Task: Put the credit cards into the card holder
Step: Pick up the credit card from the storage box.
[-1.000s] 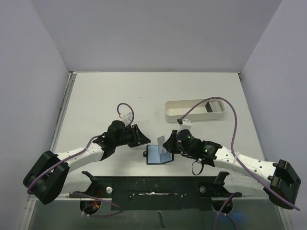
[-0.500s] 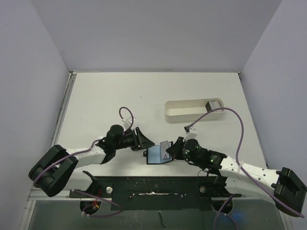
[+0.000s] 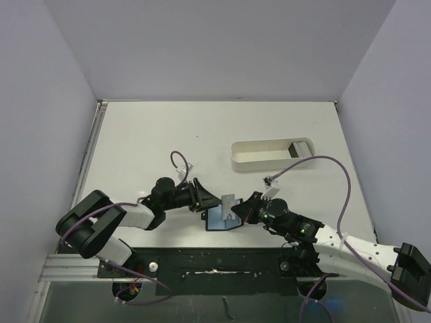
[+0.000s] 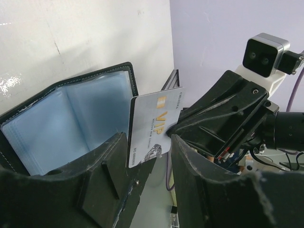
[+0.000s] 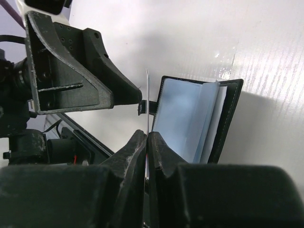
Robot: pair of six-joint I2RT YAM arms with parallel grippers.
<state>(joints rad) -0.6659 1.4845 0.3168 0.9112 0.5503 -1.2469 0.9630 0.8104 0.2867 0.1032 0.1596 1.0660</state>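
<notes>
Right hand [image 5: 147, 142] closed on credit card [image 5: 147, 102], held upright on edge, likely for sliding in. Card holder [image 5: 190, 118] lies open on bench [image 3: 168, 134], just beside that hand's tips. Left hand [image 3: 207, 200] open, empty, opposite, probably to take card.

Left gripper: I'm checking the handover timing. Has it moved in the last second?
Yes. Against the fixed white tray, the left gripper has slid right and down in the top view, ending beside the open card holder.

The left tool [image 4: 147, 142] hides part of the card holder [image 4: 71, 118]; fine print on the credit card [image 4: 154, 118] is unreadable.
</notes>
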